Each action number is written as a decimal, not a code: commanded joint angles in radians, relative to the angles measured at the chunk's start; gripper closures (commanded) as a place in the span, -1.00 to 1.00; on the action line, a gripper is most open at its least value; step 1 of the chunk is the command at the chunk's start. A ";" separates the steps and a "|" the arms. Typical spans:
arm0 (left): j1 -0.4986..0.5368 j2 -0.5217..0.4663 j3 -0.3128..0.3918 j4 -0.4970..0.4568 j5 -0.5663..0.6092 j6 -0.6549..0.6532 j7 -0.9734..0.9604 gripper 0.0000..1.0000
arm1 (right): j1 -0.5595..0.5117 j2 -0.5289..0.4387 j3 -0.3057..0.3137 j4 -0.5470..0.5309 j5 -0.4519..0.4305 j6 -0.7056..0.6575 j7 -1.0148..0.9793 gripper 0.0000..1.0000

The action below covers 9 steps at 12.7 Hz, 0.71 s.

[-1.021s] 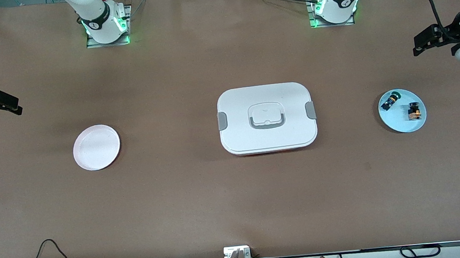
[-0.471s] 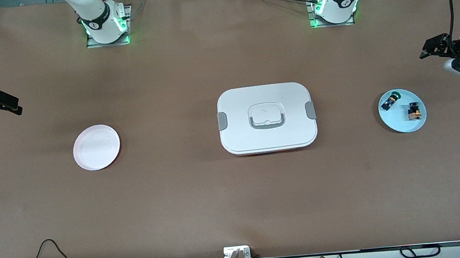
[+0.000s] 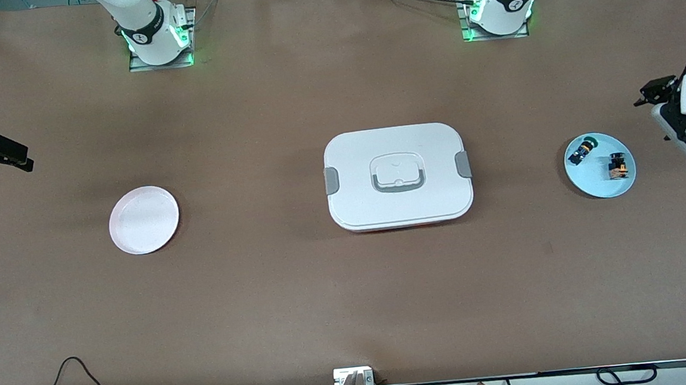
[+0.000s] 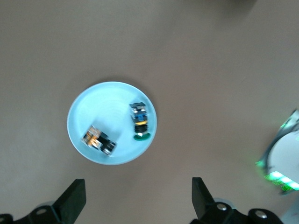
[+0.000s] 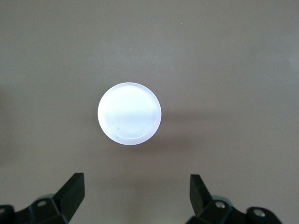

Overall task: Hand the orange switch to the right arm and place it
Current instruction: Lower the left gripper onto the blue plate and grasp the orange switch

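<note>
1. The white lidded box [image 3: 398,176] sits mid-table on the brown table [image 3: 303,299], its grey handle on top and grey clips at both ends; everything else is placed from it here.
2. The blue plate [image 3: 597,186] lies well apart from the box, toward the left arm's end of the table.
3. The orange switch [image 3: 618,167] rests on that blue plate, on the part of the plate away from the box. In the left wrist view it shows as a small black block with an orange-amber part [image 4: 98,140], lying tilted on the plate [image 4: 81,116].
4. A green-capped switch [image 3: 581,150] shares the plate, near the orange switch but not touching it, and closer to the box. The left wrist view shows it too [image 4: 138,121].
5. The left gripper [image 3: 684,134] hangs in the air above the table past the blue plate, farther from the box than the plate is. Its fingers [image 4: 74,198] stand wide and hold nothing.
6. The pink plate [image 3: 144,220] lies well apart from the box toward the right arm's end of the table, bare; it also shows in the right wrist view [image 5: 129,113].
7. The right gripper [image 3: 11,157] waits in the air past the pink plate, at that edge of the table. Its fingers [image 5: 72,189] are spread wide, nothing between them.
</note>
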State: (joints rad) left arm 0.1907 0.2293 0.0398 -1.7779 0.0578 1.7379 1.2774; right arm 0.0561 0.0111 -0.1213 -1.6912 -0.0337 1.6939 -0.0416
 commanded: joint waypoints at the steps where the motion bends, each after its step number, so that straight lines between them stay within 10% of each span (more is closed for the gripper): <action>1: 0.038 -0.010 -0.006 -0.113 0.016 0.179 0.250 -1.00 | 0.037 0.017 0.002 0.025 0.008 -0.016 -0.004 -1.00; 9: 0.110 0.102 -0.027 -0.282 0.005 0.555 0.719 -1.00 | 0.057 0.027 0.000 0.024 0.000 -0.022 0.002 -1.00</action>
State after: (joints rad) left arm 0.2936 0.2891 0.0340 -2.0672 0.0596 2.2606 1.8962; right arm 0.1119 0.0285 -0.1195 -1.6902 -0.0343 1.6927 -0.0422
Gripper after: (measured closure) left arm 0.000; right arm 0.000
